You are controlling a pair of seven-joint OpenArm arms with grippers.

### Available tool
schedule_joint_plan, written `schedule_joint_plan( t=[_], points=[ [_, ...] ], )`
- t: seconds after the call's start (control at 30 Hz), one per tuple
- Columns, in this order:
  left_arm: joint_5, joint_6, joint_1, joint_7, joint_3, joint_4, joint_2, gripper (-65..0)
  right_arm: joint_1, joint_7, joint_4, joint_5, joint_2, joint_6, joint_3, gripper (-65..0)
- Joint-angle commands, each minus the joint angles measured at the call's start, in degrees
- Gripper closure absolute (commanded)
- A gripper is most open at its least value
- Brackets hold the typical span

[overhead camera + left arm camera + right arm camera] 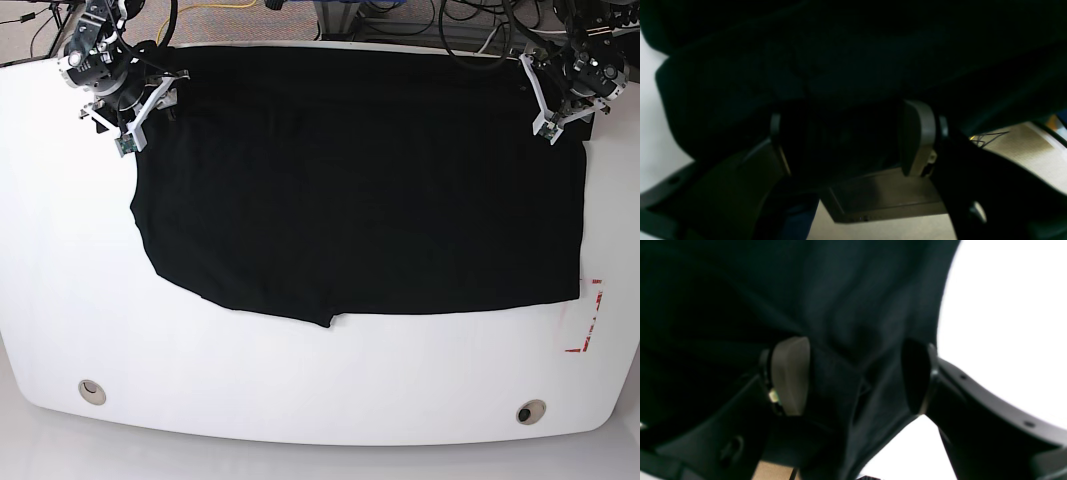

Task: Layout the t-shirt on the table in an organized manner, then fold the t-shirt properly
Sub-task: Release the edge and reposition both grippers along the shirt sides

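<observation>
T-shirt (pixel 360 180) spread on table (pixel 70 300); left hand (pixel 553 118), right hand (pixel 138 122) at far corners, fabric between parted jaws.

At the top of the base view, a bunch of black cables (pixel 470 20) lies on the floor. A yellow cable (pixel 215 8) runs along the top edge, further left. Between them stands a bit of a grey metal frame (pixel 345 15).

In the left wrist view, a tan floor (pixel 1017 150) shows on the right. Thin black wires (pixel 987 138) lie on it. Something yellow and blue (pixel 1057 121) peeks in at the right edge, too blurry to name.
</observation>
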Motion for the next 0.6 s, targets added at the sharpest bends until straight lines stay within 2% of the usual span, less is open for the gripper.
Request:
schedule_joint_plan(
  t=[0.0,0.07,0.17,0.27,0.37,0.57],
  points=[
    [0.72,0.12,-0.28,0.6,-0.29,0.86,-0.57,-37.9,0.1,0.25,0.84,0.29,0.69,-0.03,0.36,-39.8],
    [0.72,0.12,-0.37,0.69,-0.29,0.86,-0.57,-37.9,0.18,0.25,0.76,0.29,0.69,-0.03,0.36,-37.1],
    [0.72,0.12,-0.37,0.69,-0.29,0.86,-0.57,-37.9,0.89,0.25,0.58,0.29,0.69,-0.03,0.27,-27.6],
    [0.72,0.12,-0.46,0.69,-0.29,0.86,-0.57,-37.9,1.24,0.25,-1.18,0.29,0.6,-0.03,0.27,-13.3],
    [0.72,0.12,-0.46,0.69,-0.29,0.86,-0.57,-37.9,2.56,0.25,-3.37,0.29,0.69,-0.03,0.27,-2.5],
    [0.72,0.12,-0.46,0.69,-0.29,0.86,-0.57,-37.9,4.23,0.33,-4.43,0.38,2.1,-0.03,0.36,-0.8]
  ],
)
